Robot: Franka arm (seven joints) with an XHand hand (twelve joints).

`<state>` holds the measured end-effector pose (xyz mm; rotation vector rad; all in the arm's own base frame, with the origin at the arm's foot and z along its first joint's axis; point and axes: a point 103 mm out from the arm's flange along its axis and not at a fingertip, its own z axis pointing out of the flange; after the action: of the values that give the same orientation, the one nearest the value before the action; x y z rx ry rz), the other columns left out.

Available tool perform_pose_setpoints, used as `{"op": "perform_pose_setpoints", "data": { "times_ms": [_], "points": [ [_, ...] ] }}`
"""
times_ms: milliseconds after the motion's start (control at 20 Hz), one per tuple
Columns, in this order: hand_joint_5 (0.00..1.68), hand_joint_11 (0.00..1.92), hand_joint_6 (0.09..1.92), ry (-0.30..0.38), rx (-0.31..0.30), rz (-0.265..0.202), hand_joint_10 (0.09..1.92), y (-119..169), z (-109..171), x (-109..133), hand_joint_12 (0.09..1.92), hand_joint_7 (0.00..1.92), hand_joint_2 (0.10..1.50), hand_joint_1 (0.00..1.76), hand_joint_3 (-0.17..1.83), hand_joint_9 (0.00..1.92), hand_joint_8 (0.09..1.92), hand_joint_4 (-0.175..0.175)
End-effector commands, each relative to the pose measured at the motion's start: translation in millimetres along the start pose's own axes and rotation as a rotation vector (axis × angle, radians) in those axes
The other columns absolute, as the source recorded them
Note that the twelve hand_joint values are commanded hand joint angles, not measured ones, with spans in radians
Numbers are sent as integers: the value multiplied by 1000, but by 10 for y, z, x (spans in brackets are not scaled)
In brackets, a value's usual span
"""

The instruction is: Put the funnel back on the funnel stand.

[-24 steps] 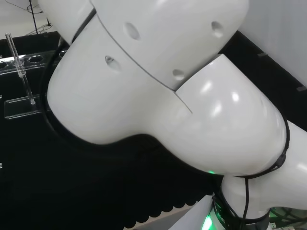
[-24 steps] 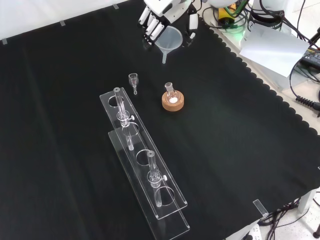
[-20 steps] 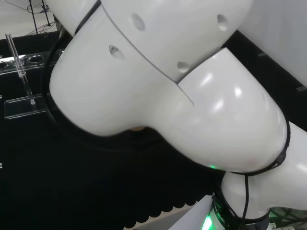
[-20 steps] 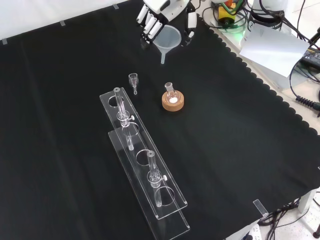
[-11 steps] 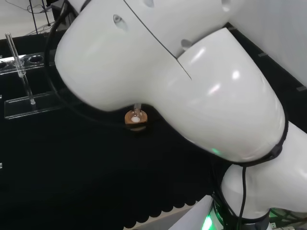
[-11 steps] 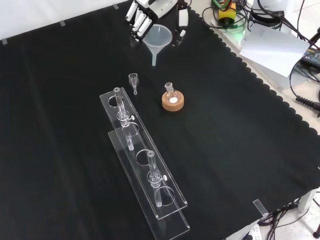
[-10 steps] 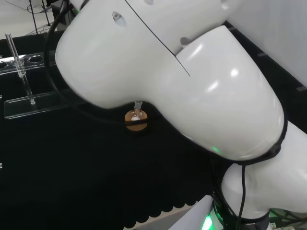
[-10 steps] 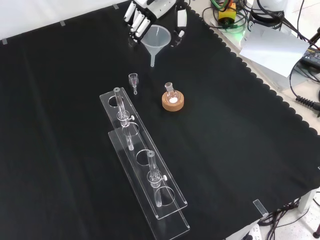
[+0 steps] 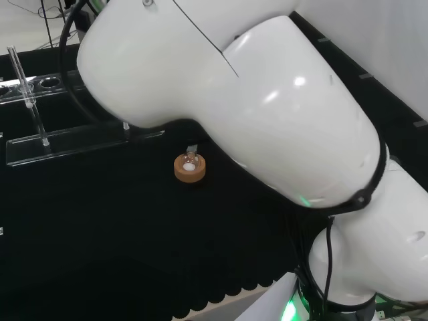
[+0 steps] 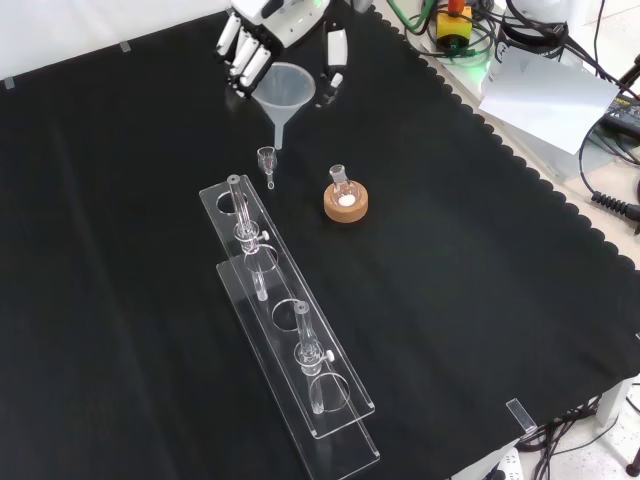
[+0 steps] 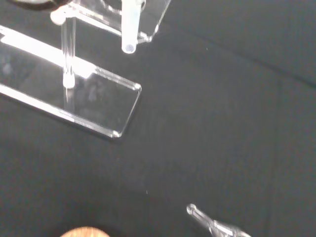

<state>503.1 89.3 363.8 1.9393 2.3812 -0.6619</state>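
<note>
In the front view the hand (image 10: 268, 22) hangs over the far end of the cloth, its fingers (image 10: 243, 55) and thumb curled round the rim of a white translucent funnel (image 10: 288, 87). The funnel is upright, stem down, above the cloth just beyond the far end of the clear acrylic funnel stand (image 10: 272, 285). Two glass pieces stand upright in the stand's holes. The wrist view has the funnel's stem (image 11: 129, 27) close to the stand's base plate (image 11: 94, 101). In the head view the stand (image 9: 73, 142) lies left of the arm's links.
A cork ring with a small flask (image 10: 345, 201) stands right of the stand's far end in the front view, and shows in the head view as the cork ring (image 9: 190, 167). A small glass stopper (image 10: 267, 160) sits below the funnel's stem. The cloth's scalloped edge (image 10: 520, 170) runs along the right.
The hand has carried the funnel leftward and nearer the stand's far end in the front view. In the head view the arm's links have swung up, uncovering the cork ring.
</note>
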Motion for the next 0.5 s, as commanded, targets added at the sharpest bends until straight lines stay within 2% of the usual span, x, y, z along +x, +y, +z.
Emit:
{"op": "perform_pose_setpoints", "data": {
  "times_ms": [50,500],
  "points": [
    [548,557,178,26,-8,-25,475,358,-50,101,1270,508,733,695,604,939,661,-63],
    [540,557,187,39,-41,-38,476,598,-73,102,1269,506,732,696,602,937,663,-66]
  ]
}}
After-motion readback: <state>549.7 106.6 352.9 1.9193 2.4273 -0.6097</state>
